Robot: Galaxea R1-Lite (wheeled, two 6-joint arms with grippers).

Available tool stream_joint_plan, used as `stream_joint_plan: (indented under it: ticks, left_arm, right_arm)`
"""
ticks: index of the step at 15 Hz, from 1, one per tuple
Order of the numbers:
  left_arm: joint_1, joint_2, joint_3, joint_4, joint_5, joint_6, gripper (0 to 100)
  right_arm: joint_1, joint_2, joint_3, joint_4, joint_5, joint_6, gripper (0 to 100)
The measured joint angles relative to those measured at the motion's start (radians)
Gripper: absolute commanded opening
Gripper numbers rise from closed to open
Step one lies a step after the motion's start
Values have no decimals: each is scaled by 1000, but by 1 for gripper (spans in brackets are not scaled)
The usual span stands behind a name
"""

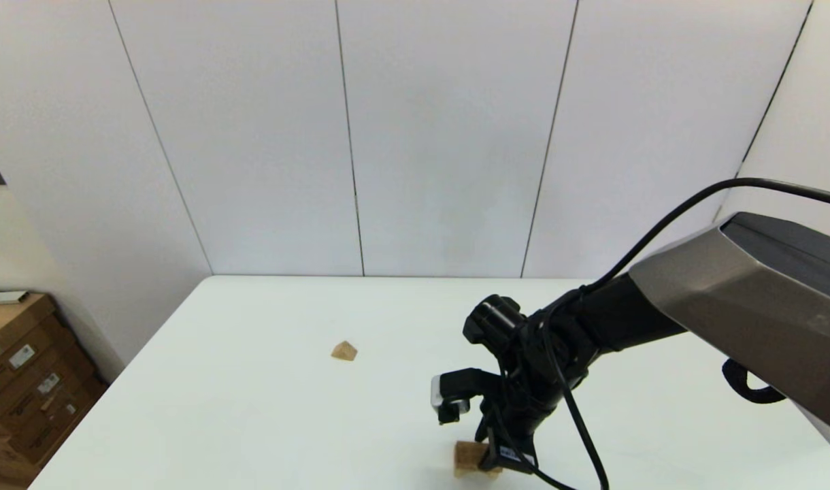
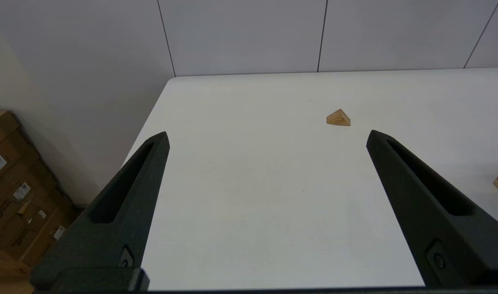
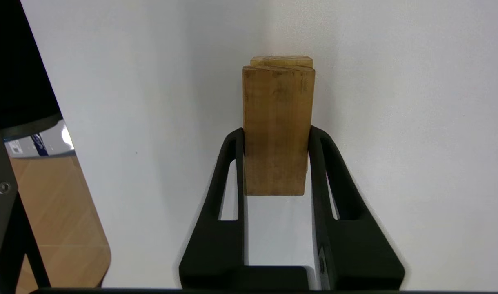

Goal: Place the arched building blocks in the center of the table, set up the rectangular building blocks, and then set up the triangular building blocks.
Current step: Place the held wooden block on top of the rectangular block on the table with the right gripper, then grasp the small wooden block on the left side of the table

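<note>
The white surface [image 1: 265, 408] takes up the lower part of the head view, with the right arm reaching in low over its near edge. The right pincer [image 3: 276, 141] is closed snug on a wooden block, one finger flat against each long side. That's the orange-brown rectangular block [image 3: 276, 130], and it sticks out past the fingertips. A paler block, probably the arched block [image 3: 281, 61], peeks out just past its far end; can't tell if they're touching. From the head camera only a bit of tan wood shows right under the right pincer [image 1: 491, 452], close to the surface's near edge.

The left pincer [image 2: 267, 139] hovers over the surface, fingers spread wide, holding nothing. The little triangular block [image 2: 338, 118] sits flat on the surface beyond its fingertips, well apart from both pincers.
</note>
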Motion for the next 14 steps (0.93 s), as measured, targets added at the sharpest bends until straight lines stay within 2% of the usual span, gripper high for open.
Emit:
stream_joint_plan:
  ticks: [8,12,14]
  left_arm:
    - [0,0,0,0,0,0,100]
    - [0,0,0,0,0,0,100]
    - [0,0,0,0,0,0,100]
  right_arm:
    - [-13,-18,-7,3,5,3,100]
    - [-49,-161,33,7,16,11,100]
    - [-79,-289,70,7,18,38,100]
